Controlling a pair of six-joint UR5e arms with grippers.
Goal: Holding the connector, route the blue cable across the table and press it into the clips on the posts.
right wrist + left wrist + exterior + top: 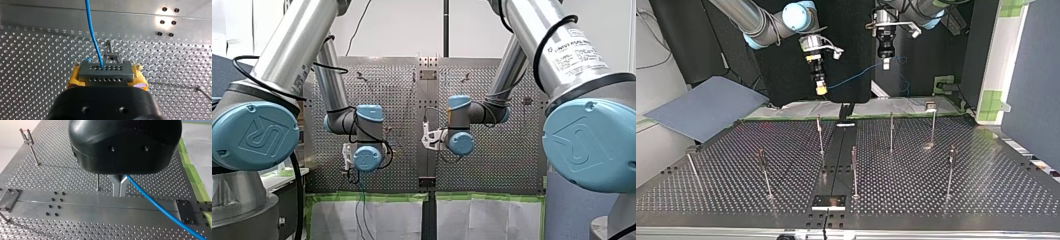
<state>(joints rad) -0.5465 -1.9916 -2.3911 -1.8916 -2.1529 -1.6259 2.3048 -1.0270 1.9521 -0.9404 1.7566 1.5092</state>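
Table edge: the perforated table (pixel 946 200) ends at a green tape strip (pixel 193 170), seen beside my left gripper in the left wrist view.
Open room: thin posts (pixel 854 170) stand well apart across the table, with wide lanes between them. Both grippers hang high above its far edge in the top view.
Right gripper (pixel 106 71): yellow pads are clamped on the connector (pixel 105 76).
Connector: a grey block with two rows of holes; its long axis runs from pad to pad.
Blue cable (pixel 91 31): it leaves the connector's face and points straight ahead of the gripper, over the centre plate (pixel 140 18).
Cable span: in the top view it rises at a slant from my right gripper to my left, then droops beyond it.
Left gripper (pixel 119 188): the metal fingers are closed, and the cable comes out at their root.
Nearest clip: a clipped post (pixel 111 53) stands just ahead of the connector.
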